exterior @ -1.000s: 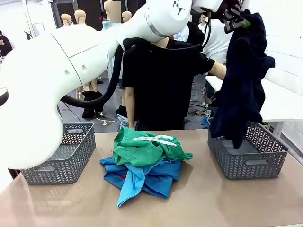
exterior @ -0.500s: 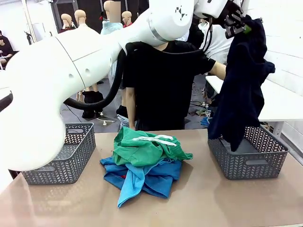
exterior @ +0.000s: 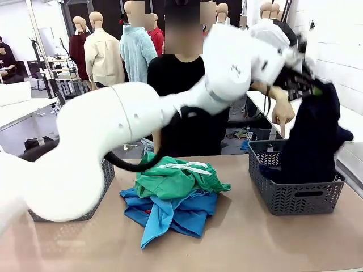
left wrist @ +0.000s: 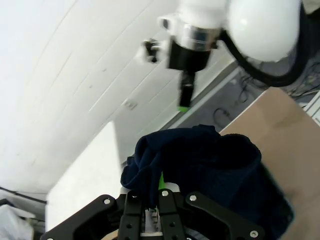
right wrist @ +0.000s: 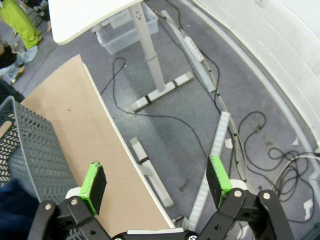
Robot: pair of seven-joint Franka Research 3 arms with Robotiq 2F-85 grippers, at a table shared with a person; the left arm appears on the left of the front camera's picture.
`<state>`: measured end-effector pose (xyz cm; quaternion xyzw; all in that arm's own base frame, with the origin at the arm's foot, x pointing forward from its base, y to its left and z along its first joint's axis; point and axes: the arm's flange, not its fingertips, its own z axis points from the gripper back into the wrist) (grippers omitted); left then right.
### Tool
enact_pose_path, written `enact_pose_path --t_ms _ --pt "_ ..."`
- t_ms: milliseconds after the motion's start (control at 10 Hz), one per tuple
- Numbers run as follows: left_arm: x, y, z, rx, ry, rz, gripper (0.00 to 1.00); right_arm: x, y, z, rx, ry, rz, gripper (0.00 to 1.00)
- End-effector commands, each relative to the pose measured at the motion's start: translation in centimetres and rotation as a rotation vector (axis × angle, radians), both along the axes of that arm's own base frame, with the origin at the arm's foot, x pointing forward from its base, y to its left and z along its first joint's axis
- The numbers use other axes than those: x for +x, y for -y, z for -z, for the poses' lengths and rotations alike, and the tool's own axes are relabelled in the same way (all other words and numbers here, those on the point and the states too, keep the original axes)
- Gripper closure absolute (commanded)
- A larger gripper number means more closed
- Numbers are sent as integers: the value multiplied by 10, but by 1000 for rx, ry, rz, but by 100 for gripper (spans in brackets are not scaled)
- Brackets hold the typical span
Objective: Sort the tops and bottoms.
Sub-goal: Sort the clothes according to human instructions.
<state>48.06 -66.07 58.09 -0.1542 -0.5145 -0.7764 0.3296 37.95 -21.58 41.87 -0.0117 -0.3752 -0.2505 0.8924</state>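
Our left gripper [exterior: 307,86] is clamped on the dark navy fabric garment [exterior: 313,141], whose lower part hangs inside the grey perforated plastic basket [exterior: 295,192] at right. We should lower until the cloth pools within the walls, then release. Our right gripper [right wrist: 156,176] stands open, empty.

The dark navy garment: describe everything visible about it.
The dark navy garment is soft, plain fabric, bunched and creased. The left gripper is shut on its top edge, so it hangs in loose folds. Its lower part sits inside the grey basket on the robot's right. In the left wrist view the cloth bulges over the gripper. The folds hide its cut and details.
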Motion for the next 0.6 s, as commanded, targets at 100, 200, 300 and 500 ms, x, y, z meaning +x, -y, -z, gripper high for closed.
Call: enact_pose_path --t_ms 100,200,300,500 --pt "77 76 32 80 -132 53 100 0 0 -1 -2 -7 -1 0" --pt "73 75 59 99 -211 45 100 0 0 -1 -2 -7 -1 0" --pt "73 72 80 157 -246 48 100 0 0 -1 -2 -7 -1 0" --pt "75 64 109 216 -350 42 100 0 0 -1 -2 -7 -1 0"
